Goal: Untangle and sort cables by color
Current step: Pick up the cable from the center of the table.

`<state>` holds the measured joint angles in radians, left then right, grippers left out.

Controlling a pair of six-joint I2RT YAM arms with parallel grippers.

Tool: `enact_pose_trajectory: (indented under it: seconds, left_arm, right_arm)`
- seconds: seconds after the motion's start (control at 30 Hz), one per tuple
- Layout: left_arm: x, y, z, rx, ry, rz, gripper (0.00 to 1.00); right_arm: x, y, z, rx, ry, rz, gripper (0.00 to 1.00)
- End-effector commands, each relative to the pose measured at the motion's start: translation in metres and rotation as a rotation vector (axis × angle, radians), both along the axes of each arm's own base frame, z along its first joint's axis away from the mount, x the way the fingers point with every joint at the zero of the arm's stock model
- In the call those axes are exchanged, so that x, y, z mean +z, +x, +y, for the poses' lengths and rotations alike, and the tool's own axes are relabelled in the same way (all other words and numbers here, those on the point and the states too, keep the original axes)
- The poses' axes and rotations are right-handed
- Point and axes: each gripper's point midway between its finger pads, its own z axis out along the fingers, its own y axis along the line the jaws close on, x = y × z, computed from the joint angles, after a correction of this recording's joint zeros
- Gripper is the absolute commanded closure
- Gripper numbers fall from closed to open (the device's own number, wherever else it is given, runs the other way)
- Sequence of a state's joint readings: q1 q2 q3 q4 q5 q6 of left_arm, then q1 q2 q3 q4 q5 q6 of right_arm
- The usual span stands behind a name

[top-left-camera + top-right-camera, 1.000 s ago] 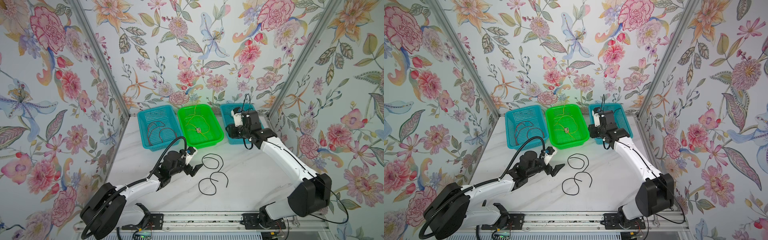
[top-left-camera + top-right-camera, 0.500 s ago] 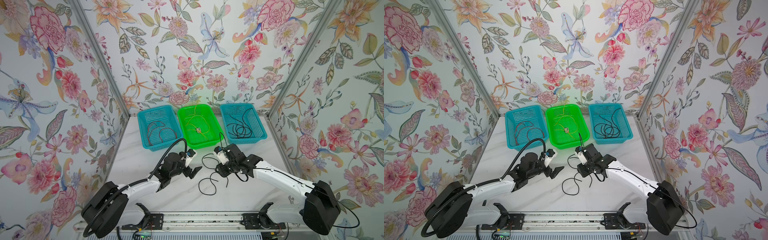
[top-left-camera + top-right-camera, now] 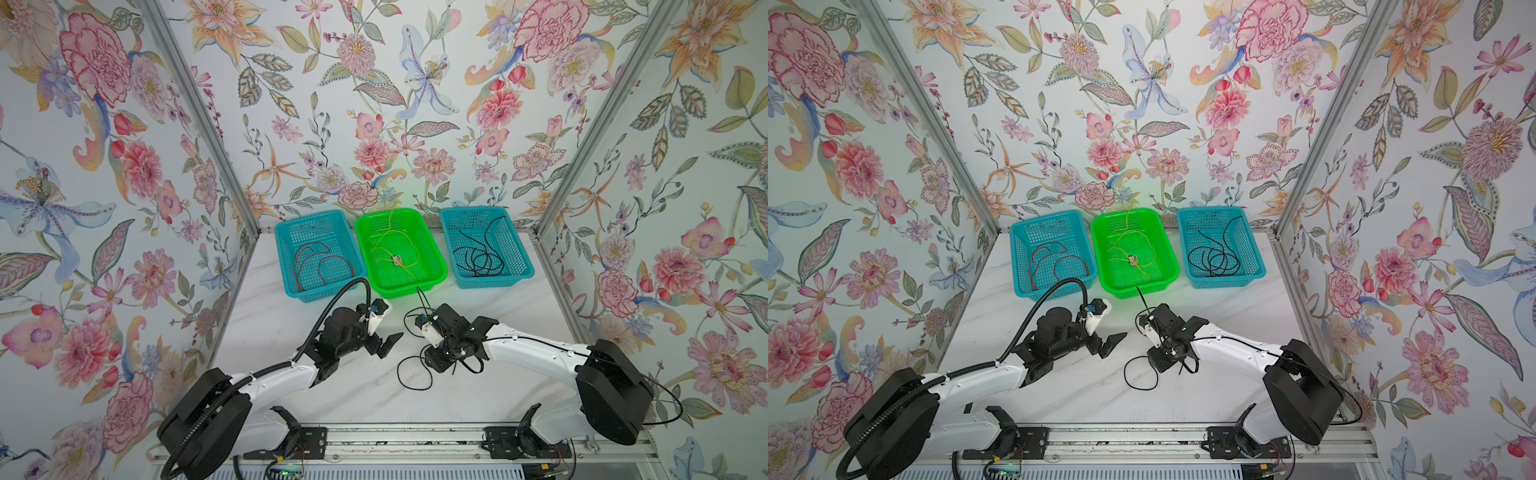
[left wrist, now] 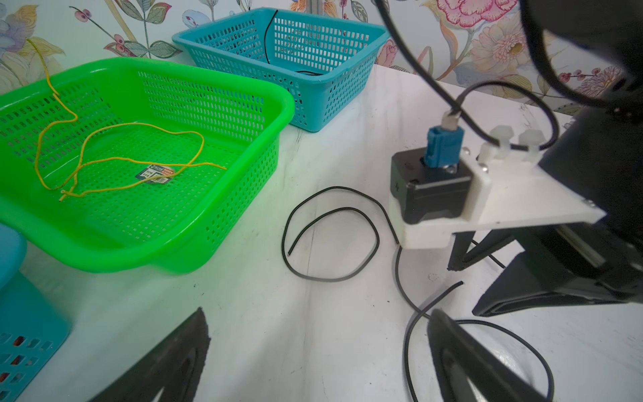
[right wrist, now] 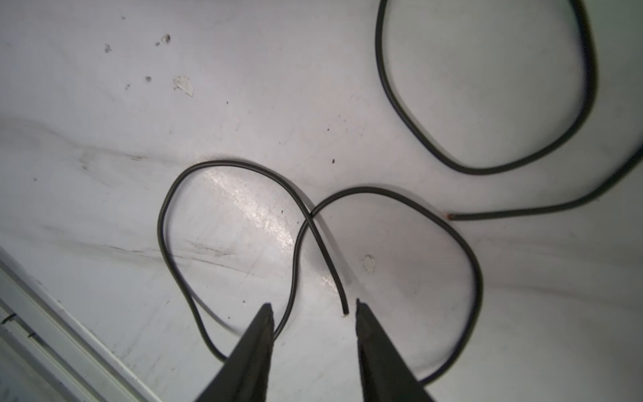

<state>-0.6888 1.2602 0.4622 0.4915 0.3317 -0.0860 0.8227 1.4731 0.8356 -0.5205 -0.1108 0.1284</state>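
Observation:
Two loose black cables (image 3: pixel 409 376) lie looped on the white table in front of the baskets; the left wrist view shows one loop (image 4: pixel 330 243). My right gripper (image 3: pixel 451 365) points down over them. In the right wrist view it (image 5: pixel 313 305) is open, with a cable end (image 5: pixel 342 299) and a strand of the crossed loop (image 5: pixel 313 222) between its fingers, not clamped. My left gripper (image 3: pixel 384 347) hovers wide open and empty (image 4: pixel 317 313) just left of the cables. Red cables (image 3: pixel 320 257), yellow cables (image 3: pixel 395 249) and black cables (image 3: pixel 478 257) lie in separate baskets.
Three baskets stand in a row at the back: a blue one (image 3: pixel 286 266) on the left, a green one (image 3: pixel 440 274) in the middle, a blue one (image 3: pixel 525 266) on the right. Flowered walls close in both sides. A metal rail (image 3: pixel 395 432) runs along the front edge.
My right arm came back from the right blue basket, leaving a black cable there, and lowered over the loose black cables with its jaws narrower. The left arm barely moved.

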Motion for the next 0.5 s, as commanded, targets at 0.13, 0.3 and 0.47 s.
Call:
enact_pose_trajectory:
  seconds: [0.13,0.3,0.47]
  left_arm:
    - [0.004,-0.004,0.002,0.008,-0.008,-0.017,0.01]
    - [0.004,-0.004,0.005,0.017,-0.001,-0.020,0.01]
    - [0.003,-0.004,0.005,0.017,0.005,-0.020,0.01]
  right_arm:
    - [-0.018,0.000,-0.009,-0.017,-0.060,0.019,0.61]
    - [-0.029,-0.001,-0.011,-0.017,-0.075,0.036,0.62]
    - [-0.033,-0.001,-0.011,-0.018,-0.076,0.044,0.65]
